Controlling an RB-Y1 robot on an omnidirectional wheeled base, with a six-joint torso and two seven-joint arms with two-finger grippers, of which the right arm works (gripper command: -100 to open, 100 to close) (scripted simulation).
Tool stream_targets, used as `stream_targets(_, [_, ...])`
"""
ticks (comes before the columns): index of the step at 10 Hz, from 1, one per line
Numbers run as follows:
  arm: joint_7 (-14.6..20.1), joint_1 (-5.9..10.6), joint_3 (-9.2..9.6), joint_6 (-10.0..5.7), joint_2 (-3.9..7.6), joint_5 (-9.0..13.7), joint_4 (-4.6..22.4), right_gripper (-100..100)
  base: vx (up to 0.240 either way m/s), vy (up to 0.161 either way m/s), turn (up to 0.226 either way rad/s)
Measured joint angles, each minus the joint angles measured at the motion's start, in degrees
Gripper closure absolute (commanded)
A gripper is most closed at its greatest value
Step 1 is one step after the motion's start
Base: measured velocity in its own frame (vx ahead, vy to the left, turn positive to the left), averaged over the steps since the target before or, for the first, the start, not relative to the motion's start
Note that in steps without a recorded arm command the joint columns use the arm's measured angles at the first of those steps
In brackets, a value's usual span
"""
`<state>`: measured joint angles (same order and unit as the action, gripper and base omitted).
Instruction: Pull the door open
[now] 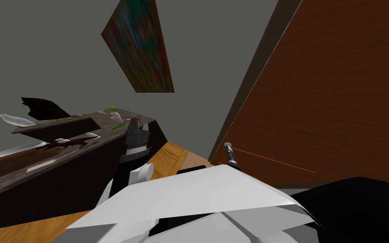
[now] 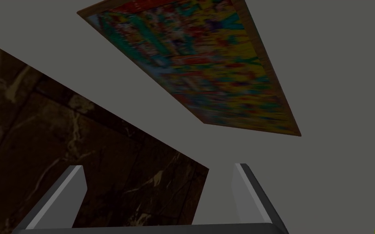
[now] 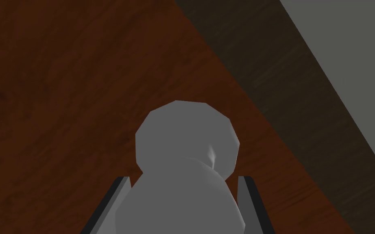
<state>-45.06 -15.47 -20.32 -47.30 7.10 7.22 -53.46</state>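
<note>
Grey wall (image 1: pixel 63 50), framed painting (image 1: pixel 141 42). Dark cluttered counter (image 1: pixel 63 156) at left, wood floor (image 1: pixel 168 156). Reddish-brown wood door (image 1: pixel 337 93) at right, with dark door frame (image 3: pixel 288 81) along its edge. Grey door knob (image 3: pixel 186 134) sits between fingers of right gripper (image 3: pixel 182 180), both blades pressed on knob's sides, clamped. Left gripper (image 2: pixel 158 170) up over counter end, fingers spread wide, holding nothing.

A colourful framed painting (image 1: pixel 141 46) hangs on the grey wall (image 1: pixel 41 50) above a cluttered dark counter (image 1: pixel 8 162).
</note>
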Motion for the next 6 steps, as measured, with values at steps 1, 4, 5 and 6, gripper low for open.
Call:
stream_targets(1, [1.1,0.11,0.06,0.09,0.02,0.1,0.1,100,-0.030,0.002,0.017])
stream_targets(4, [4.9,1.14,0.22,-0.26,0.32,0.5,1.4,100,-0.037,0.004,0.015])
stream_targets(5, [6.5,1.28,0.33,-0.09,0.31,0.7,1.3,100,-0.039,0.000,0.014])
stream_targets(6, [7.8,1.25,0.43,0.25,0.26,0.7,1.0,100,-0.033,0.002,0.020])
